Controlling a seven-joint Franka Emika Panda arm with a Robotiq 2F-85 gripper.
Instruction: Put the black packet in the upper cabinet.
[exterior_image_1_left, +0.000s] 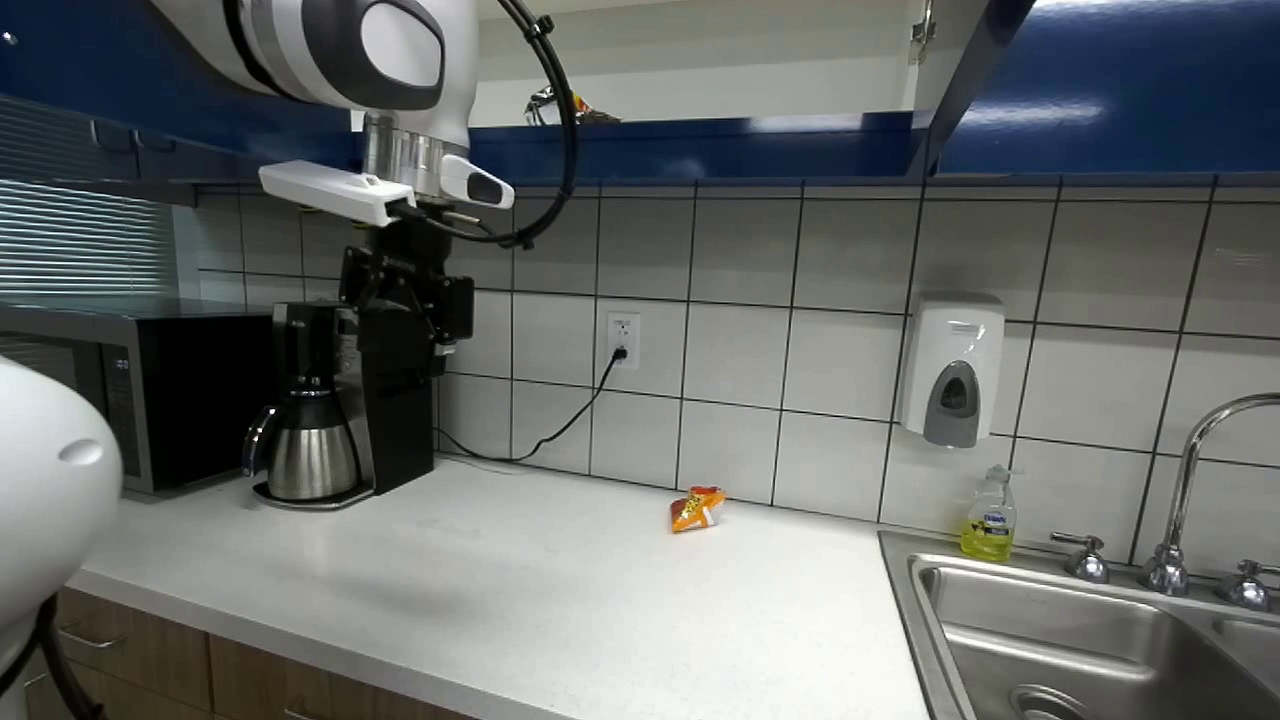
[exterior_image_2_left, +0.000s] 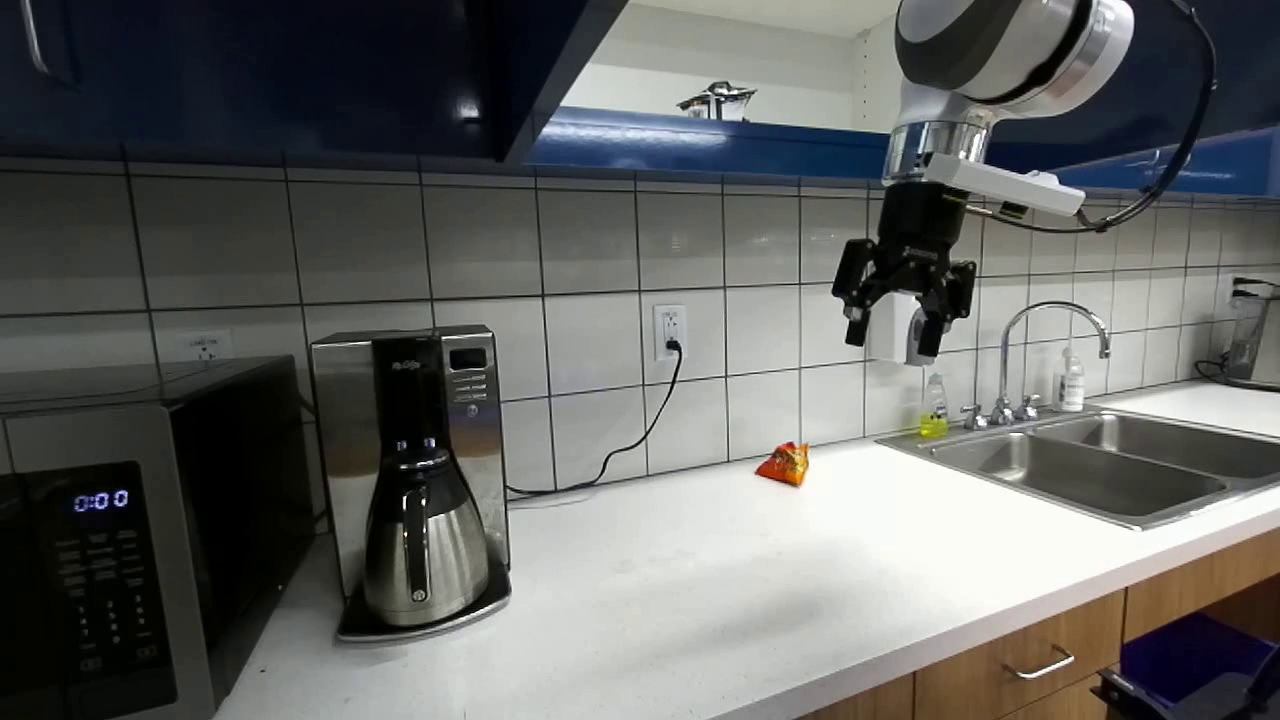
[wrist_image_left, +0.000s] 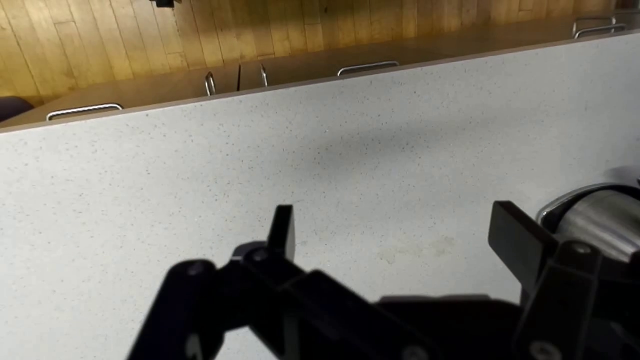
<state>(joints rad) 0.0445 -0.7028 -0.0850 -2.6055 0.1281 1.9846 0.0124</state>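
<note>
A shiny dark and silver packet (exterior_image_1_left: 545, 106) lies inside the open upper cabinet (exterior_image_1_left: 700, 140), just behind its blue lower edge. It also shows in an exterior view (exterior_image_2_left: 718, 101); its lower part is hidden by the edge. No plainly black packet shows on the counter. A small orange packet (exterior_image_1_left: 697, 509) lies on the white counter by the tiled wall, also seen in an exterior view (exterior_image_2_left: 785, 464). My gripper (exterior_image_2_left: 893, 342) points down, well above the counter and below cabinet level. Its fingers are wide apart with nothing between them in the wrist view (wrist_image_left: 394, 220).
A coffee maker (exterior_image_2_left: 425, 540) and microwave (exterior_image_2_left: 190, 560) stand at one end of the counter. A sink (exterior_image_1_left: 1060, 610), soap bottle (exterior_image_1_left: 988, 520) and wall dispenser (exterior_image_1_left: 955, 370) are at the other. A raised cabinet door (exterior_image_1_left: 1110, 90) and a plugged cord (exterior_image_2_left: 640, 445) also show.
</note>
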